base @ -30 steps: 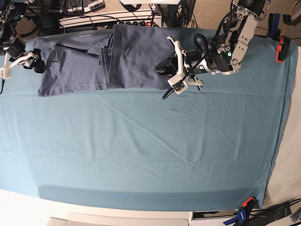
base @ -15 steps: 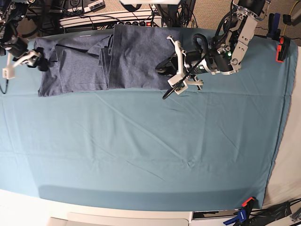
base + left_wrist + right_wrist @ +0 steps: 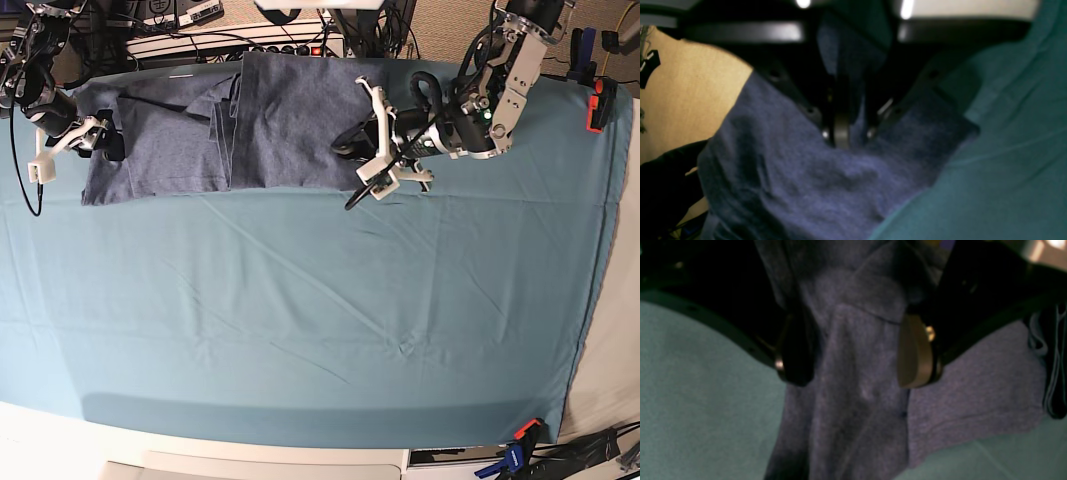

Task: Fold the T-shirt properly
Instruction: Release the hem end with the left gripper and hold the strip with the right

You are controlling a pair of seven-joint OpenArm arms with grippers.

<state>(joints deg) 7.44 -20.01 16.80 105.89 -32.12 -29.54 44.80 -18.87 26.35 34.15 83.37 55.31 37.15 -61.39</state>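
Observation:
The blue-grey T-shirt [image 3: 280, 120] lies partly folded, plain side up, at the far edge of the teal table cloth [image 3: 320, 300]. My left gripper [image 3: 352, 168] is low at the shirt's right hem. In the left wrist view the left gripper [image 3: 850, 133] is shut on a pinch of T-shirt [image 3: 806, 180] fabric. My right gripper [image 3: 95, 140] is over the shirt's left edge. In the right wrist view the right gripper [image 3: 855, 353] stands open. Its fingers [image 3: 917, 353] straddle a raised ridge of the T-shirt [image 3: 973, 400].
Power strips and cables [image 3: 230, 35] crowd the space behind the table. An orange clamp [image 3: 600, 105] grips the cloth at the far right, and another clamp [image 3: 520, 435] sits at the near right corner. The cloth's right edge drops off past [image 3: 590, 300].
My right arm has moved rightward onto the shirt's left edge, and the left sleeve area lies as before. The left arm has not moved.

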